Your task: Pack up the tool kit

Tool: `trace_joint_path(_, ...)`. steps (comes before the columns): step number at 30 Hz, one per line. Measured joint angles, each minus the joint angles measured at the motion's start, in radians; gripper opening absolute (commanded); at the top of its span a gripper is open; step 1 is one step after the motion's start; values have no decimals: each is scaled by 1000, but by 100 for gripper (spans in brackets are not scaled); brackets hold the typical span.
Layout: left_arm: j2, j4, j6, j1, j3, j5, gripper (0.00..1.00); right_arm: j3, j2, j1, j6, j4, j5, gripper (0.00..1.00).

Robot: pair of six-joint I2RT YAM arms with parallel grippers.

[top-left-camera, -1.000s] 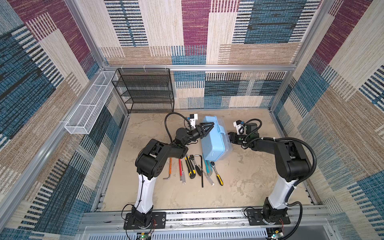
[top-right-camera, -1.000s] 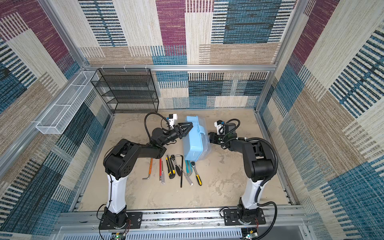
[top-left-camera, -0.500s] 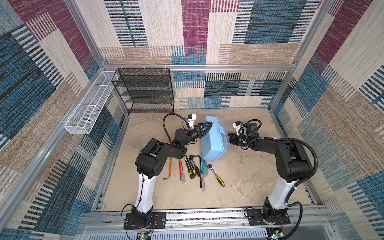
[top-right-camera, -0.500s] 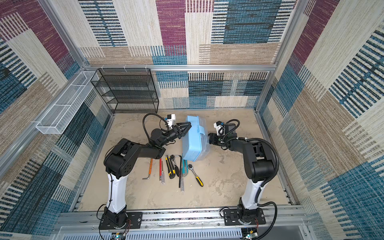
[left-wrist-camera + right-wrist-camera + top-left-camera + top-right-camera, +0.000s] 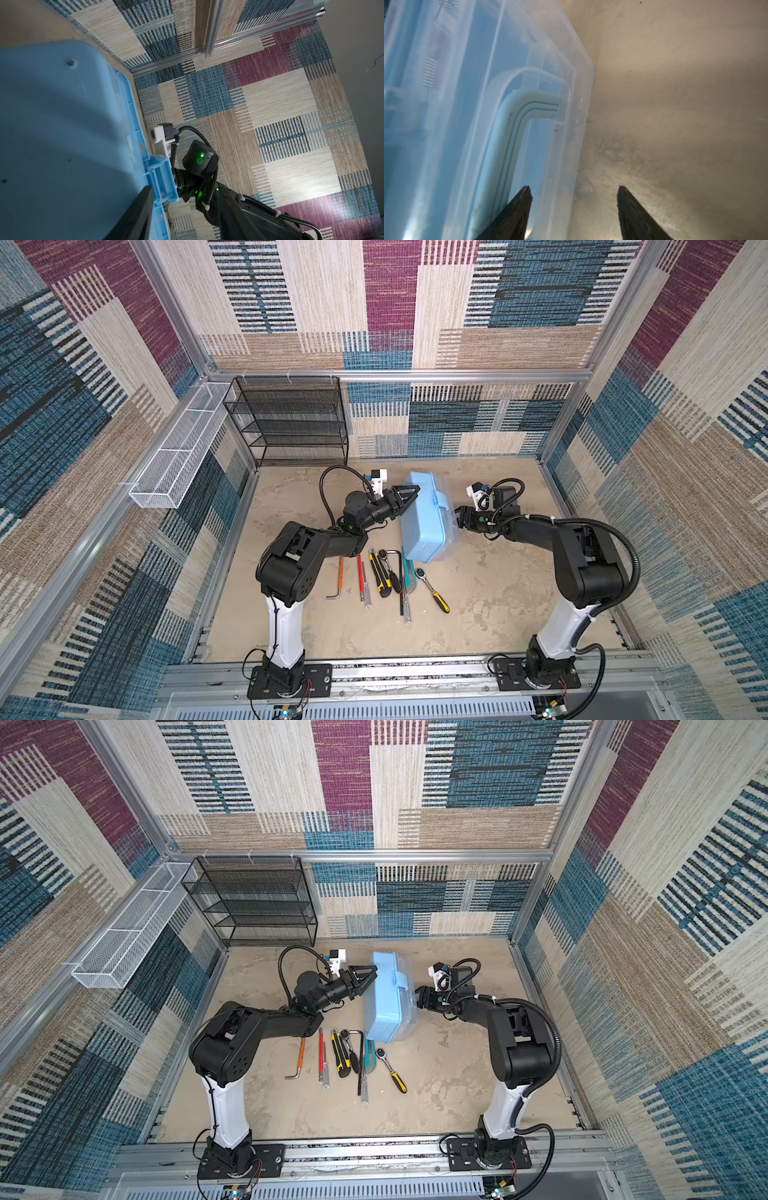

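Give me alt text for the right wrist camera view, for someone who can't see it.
Close-up of the tool case, showing its transparent lid and pale blue handle. The right gripper is open, one black fingertip in front of the lid, the other over the beige table.

Hand tools [image 5: 384,578] lie in a row just before the case [image 5: 424,522], the rack [image 5: 291,423] behind to its left.
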Motion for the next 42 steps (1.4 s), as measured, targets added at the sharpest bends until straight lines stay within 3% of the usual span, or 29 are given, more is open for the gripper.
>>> trace_joint_path(14,-195,-502,267,18,2,20,54,-2,-57,-2,1,-9,1,68)
trace_joint_path(22,-209,-764,395,19,21,-5,56,-3,-57,-1,11,-2,-28,68)
trace_joint_path(30,-135,-704,407,22,58,20,56,0,-57,12,48,12,-27,67)
trace_joint_path(42,-13,-706,359,-8,167,-44,57,77,-82,13,74,12,47,67)
